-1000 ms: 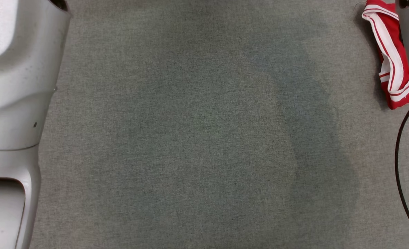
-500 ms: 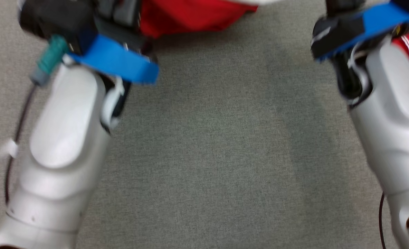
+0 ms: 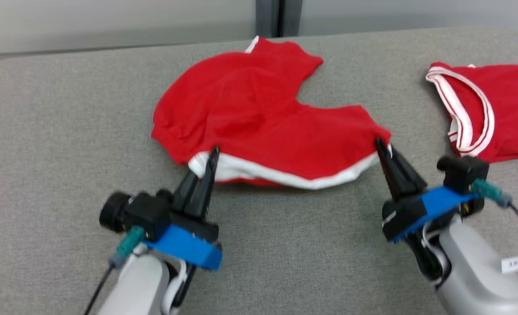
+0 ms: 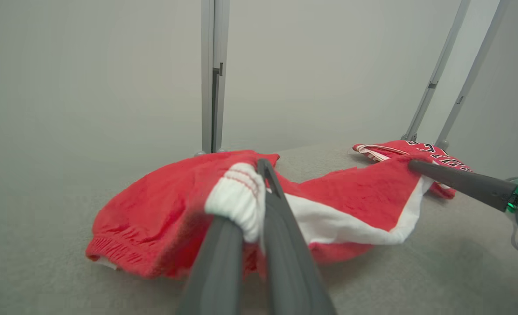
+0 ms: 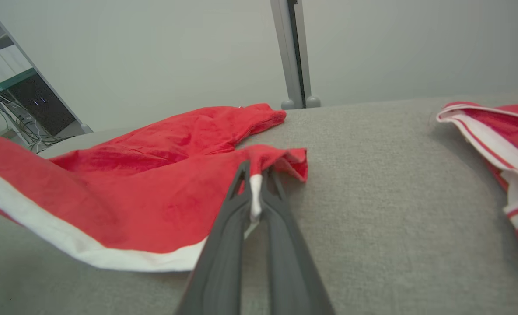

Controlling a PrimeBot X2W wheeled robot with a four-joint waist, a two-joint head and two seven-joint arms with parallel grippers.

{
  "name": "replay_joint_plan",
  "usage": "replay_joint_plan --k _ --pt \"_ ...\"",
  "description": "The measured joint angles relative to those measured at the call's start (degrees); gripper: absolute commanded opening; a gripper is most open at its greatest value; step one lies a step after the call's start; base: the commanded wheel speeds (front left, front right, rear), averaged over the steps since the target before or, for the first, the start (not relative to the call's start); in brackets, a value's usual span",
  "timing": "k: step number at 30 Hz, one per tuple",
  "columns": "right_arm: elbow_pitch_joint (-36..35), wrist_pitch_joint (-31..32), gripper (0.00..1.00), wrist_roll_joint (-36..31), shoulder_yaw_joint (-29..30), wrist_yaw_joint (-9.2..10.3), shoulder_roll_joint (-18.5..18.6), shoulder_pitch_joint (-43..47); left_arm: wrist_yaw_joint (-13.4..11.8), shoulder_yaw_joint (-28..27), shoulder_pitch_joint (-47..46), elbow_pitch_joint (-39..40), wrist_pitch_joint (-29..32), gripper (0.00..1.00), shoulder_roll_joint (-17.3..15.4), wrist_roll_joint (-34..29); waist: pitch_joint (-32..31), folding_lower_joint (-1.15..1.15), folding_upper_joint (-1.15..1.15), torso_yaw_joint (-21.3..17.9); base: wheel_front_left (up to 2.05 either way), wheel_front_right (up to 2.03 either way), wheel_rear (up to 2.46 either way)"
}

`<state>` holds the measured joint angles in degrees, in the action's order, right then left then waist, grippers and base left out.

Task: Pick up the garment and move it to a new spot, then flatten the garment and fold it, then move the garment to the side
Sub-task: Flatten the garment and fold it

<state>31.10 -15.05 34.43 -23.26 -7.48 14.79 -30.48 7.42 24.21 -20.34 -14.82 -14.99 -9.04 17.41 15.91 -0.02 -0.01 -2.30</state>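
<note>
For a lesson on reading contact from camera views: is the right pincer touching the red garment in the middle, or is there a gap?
Touching. The right wrist view shows the right pincer shut on a corner of the red garment, with white trim pinched between its fingers.

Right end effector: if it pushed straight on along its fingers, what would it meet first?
The red garment itself: the right end effector is shut on its white-trimmed corner, with cloth bunched just past the tips. Beyond that seems to be the grey table, though depth is unclear.
</note>
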Motion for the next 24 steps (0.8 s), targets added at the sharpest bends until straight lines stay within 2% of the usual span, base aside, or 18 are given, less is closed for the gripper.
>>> replay_joint_plan --k 13,17,24 --pt "-5.97 0.01 0.0 2.04 0.77 -0.01 1.37 20.11 0.0 -0.4 18.31 2.93 0.0 0.0 -0.19 -0.86 -7.44 0.0 -0.01 0.39 0.0 0.0 0.0" --pt "-8.26 0.01 0.0 2.04 2.11 0.0 0.62 26.15 0.0 -1.46 21.73 4.81 0.0 0.0 -0.9 -1.05 -8.24 0.0 -0.01 0.63 0.0 0.0 0.0" --pt "-13.55 0.3 0.0 1.32 6.49 0.0 -1.3 33.85 0.0 0.41 25.03 7.31 0.0 0.0 -2.03 -0.47 -8.92 0.01 0.0 1.88 0.0 0.0 0.0"
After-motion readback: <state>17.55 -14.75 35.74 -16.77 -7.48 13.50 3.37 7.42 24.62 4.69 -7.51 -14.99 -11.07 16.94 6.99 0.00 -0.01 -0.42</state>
